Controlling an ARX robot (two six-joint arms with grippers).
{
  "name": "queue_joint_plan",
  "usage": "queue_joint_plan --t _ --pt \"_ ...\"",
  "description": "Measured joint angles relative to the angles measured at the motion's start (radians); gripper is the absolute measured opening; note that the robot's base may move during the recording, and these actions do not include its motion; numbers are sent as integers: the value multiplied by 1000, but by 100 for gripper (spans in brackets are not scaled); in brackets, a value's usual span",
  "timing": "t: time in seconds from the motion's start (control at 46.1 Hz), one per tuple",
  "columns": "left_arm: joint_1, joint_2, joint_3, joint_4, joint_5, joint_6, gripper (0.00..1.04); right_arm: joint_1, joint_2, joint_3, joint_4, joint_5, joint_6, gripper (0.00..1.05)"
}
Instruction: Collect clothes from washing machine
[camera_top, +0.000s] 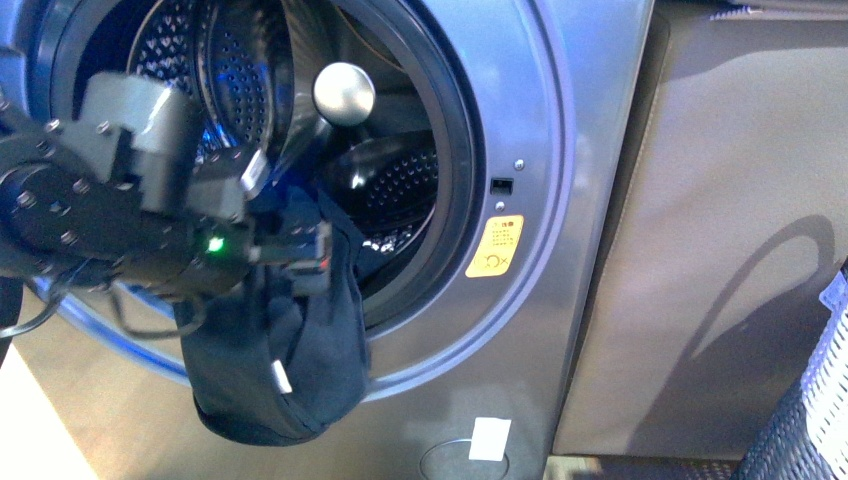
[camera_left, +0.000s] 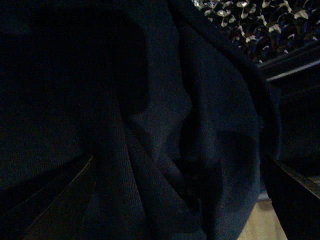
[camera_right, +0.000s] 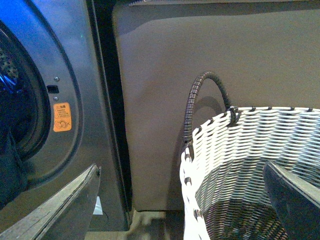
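We see the washer (camera_top: 560, 150) front as smooth grey metal with a soft sheen. Its drum (camera_top: 240, 70) is shiny perforated steel. The clothes (camera_top: 320, 350) are matt, soft cloth with fine ribs. The basket (camera_right: 240, 150) looks woven, white and slightly glossy.

Home laundry spot: washing machine (camera_top: 520, 100), woven basket (camera_right: 260, 145).

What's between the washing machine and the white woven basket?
A plain grey-brown panel, probably part of another appliance or cabinet, fills the stretch between the washing machine and the white woven basket. The front and right wrist views both show it.
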Motion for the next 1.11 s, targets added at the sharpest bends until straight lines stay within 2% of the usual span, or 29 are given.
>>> queue_joint_plan --t 0.108,0.434,0.867,1.106 --pt "14 -1 5 52 -82 67 98 0 0 0 0 0 0 97" --pt "71 16 65 24 -129 96 98 0 0 0 0 0 0 97" --pt "56 80 97 -70 -34 -55 98 0 0 0 0 0 0 97" --pt "-9 80 97 -73 41 -129 98 0 0 0 0 0 0 97"
